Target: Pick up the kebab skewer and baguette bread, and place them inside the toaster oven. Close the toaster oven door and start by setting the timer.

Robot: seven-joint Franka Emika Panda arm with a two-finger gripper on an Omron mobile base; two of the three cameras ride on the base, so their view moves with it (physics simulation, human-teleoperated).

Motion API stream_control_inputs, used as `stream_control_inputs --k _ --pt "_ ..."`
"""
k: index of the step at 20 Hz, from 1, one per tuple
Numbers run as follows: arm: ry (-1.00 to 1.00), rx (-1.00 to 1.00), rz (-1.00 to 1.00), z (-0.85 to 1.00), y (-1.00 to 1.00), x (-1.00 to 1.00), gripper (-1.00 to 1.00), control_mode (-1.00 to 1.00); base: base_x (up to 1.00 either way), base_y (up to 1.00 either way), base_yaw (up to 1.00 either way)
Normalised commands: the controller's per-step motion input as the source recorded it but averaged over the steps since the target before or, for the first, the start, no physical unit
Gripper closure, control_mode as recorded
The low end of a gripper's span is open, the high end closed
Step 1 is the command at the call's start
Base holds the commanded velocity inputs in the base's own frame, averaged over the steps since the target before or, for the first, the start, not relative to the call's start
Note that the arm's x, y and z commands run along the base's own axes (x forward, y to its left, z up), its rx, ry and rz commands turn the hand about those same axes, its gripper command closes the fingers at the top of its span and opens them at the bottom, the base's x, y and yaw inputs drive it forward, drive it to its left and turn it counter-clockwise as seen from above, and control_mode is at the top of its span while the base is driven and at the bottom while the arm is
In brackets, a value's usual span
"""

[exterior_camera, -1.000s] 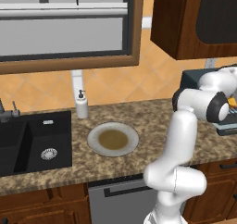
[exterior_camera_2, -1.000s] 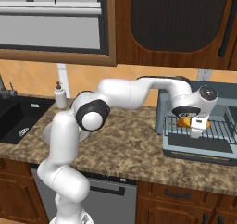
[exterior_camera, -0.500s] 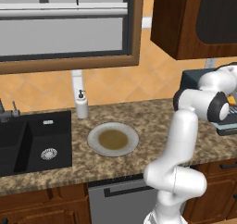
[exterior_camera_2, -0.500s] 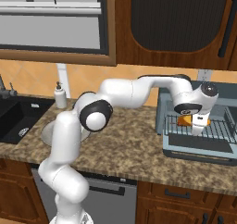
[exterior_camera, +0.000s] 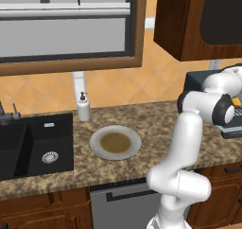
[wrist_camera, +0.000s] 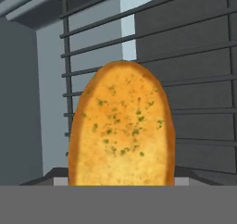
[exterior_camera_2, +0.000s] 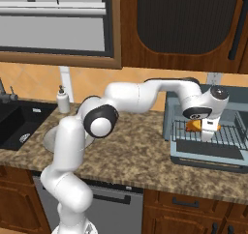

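A: Where's the baguette bread [wrist_camera: 122, 126] right now?

B: In the hand view it lies flat, centre frame, on the wire rack [wrist_camera: 194, 79]. In the right base view it's the orange piece at right of centre, on the rack inside the toaster oven [exterior_camera_2: 170, 117], just beside the end effector [exterior_camera_2: 207, 130].

A: Is the end effector holding it?

B: I can't tell. The fingertips show at both sides of the bread in the hand view, but in the right base view the wrist hides how the jaws stand around the bread.

A: And the kebab skewer?

B: I can't make it out. The grey plate [exterior_camera: 97, 150] on the table [exterior_camera: 142, 117], lower centre of the left base view, carries only a brownish patch; I wouldn't call that the skewer.

A: What could go wrong from here?

B: The bread lies flat on the rack, so if the fingers brush it as they pull back it could slide across the bars or roll toward the open toaster oven door [exterior_camera_2: 208, 153]. A piece lying too far forward could block the door from closing. Withdrawing upward too steeply might also catch the oven's top edge.
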Motion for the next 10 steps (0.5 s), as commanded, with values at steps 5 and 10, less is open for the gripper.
stream_control_inputs --k 5,10 --pt "0.01 0.00 0.00 0.00 0.00 0.00 -1.00 -1.00 0.00 0.00 0.00" --pt "0.00 0.00 0.00 0.00 0.00 0.00 -1.00 -1.00 0.00 0.00 0.00"
